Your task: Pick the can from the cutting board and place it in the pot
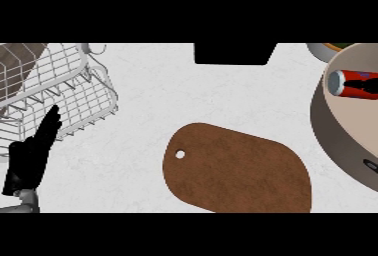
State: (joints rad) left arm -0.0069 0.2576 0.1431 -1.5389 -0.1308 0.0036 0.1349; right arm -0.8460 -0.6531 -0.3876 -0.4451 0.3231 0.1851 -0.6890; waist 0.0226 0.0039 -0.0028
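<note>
White counter point(184, 90) underneath. L hand point(29, 155) at lower left edge, fingers straight, up, resting, holding nothing. Brown cutting board point(236, 175) front-center, bare. Wire rack point(52, 90) far left. Red can point(354, 83) lying on side inside pot point(325, 135), far right.

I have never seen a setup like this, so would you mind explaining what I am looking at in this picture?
This is the view from a humanoid robot's head, looking steeply down at a white kitchen counter. The black shape at the lower left is the robot's left hand, open and resting with fingers up, holding nothing. Its right hand is out of view. A brown cutting board lies in the middle with nothing on it. A white wire dish rack stands at the upper left. At the right edge is a large pot, with a red can lying on its side inside.
</note>
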